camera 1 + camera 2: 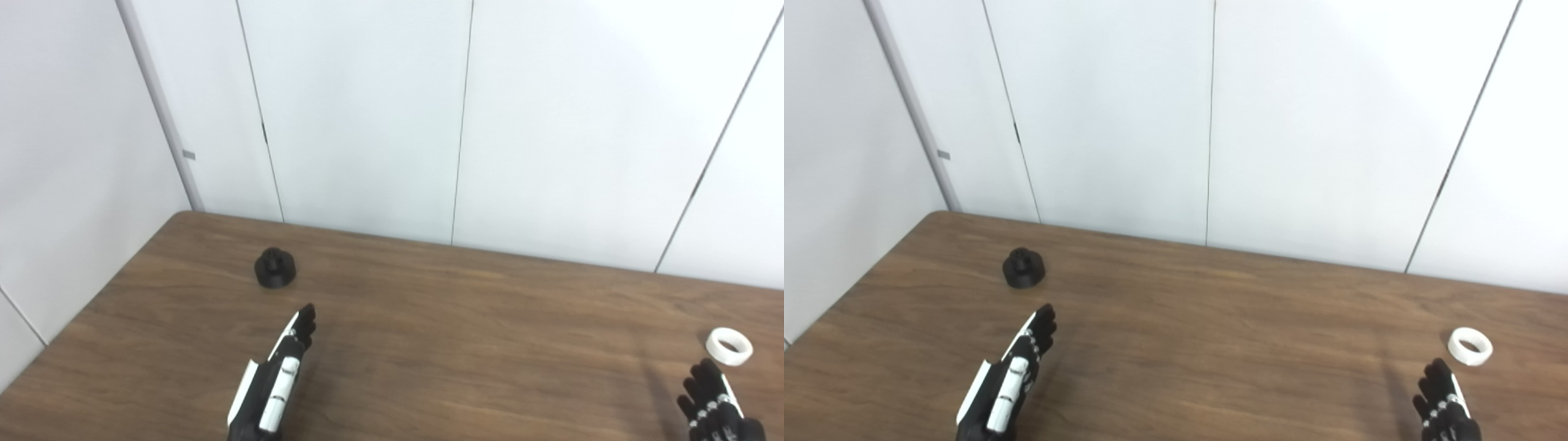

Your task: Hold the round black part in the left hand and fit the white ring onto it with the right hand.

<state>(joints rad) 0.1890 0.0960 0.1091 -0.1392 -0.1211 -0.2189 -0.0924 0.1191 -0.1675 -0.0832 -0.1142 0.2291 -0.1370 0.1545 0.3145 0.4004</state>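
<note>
the task looks barely begun, since neither piece has been picked up; the round black plastic part, a stepped disc with a smaller knob on top, sits on the brown wood-grain table at centre left of the frame, not far from the table's far edge; the white plastic ring lies flat on the table at the lower right of the frame, well apart from the black part; the left hand comes in at the lower centre-left, its fingers stretched out straight and together, pointing toward the black part but short of it, with bare table between fingertips and part; it holds nothing; the right hand rises from the lower right corner, fingers extended upward with small gaps between them, tips just below the ring and seemingly not touching it, though the corner crops the hand and contact is hard to rule out; it too holds nothing; by my reading everything is left to do: the left hand must reach and grasp the black part, the right must pick up the ring, and the two must then be brought together and fitted.
</note>
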